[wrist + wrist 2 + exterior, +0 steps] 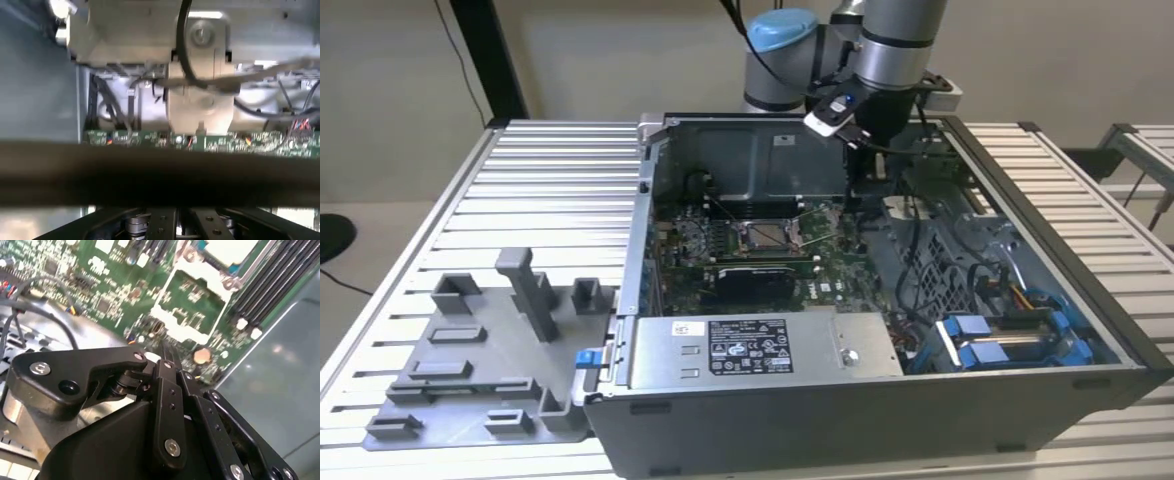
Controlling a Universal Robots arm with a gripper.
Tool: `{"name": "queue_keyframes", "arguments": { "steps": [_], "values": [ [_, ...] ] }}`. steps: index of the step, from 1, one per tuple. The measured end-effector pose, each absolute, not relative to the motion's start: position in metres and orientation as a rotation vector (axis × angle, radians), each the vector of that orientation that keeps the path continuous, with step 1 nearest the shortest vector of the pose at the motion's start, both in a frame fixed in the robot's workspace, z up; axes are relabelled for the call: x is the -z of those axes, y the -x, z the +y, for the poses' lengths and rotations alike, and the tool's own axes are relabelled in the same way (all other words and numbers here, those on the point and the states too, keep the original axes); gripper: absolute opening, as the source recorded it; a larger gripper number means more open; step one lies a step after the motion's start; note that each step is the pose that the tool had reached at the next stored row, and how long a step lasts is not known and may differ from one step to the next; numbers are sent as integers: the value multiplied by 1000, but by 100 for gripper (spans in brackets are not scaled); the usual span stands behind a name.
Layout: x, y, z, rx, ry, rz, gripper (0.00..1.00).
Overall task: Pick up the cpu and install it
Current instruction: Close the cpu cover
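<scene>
1. The case lies open on its side. The gripper hangs inside it, close to the rear wall.
2. The gripper is narrow and seems to be holding nothing.
3. A green board covers the case floor below the gripper. The socket is near the gripper, toward the exterior view's left.
4. In the second wrist view a pale square, seemingly the cpu, sits in the socket's metal frame, ahead of the gripper and apart from it. It is too washed out to be sure.
5. A second frame lies between that square and the gripper, with green board showing through it.
6. Dark slots run beside the socket along the rear wall.
7. A grey box sits at the case edge farthest from the gripper, with blue brackets beside it.
8. The case stands on a slatted metal table. A grey fixture with upright posts lies on the table, outside the case and well apart from the gripper.
9. A pale room wall stands behind the arm.
</scene>
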State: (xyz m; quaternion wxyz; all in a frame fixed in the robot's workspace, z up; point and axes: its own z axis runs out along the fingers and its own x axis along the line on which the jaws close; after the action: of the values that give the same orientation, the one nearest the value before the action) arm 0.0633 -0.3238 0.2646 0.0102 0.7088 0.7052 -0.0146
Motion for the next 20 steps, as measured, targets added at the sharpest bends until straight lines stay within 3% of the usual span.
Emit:
{"name": "queue_keyframes", "arguments": {
  "steps": [20],
  "values": [
    [-245,-80,-334,79,-2235,2245,0]
  ]
}}
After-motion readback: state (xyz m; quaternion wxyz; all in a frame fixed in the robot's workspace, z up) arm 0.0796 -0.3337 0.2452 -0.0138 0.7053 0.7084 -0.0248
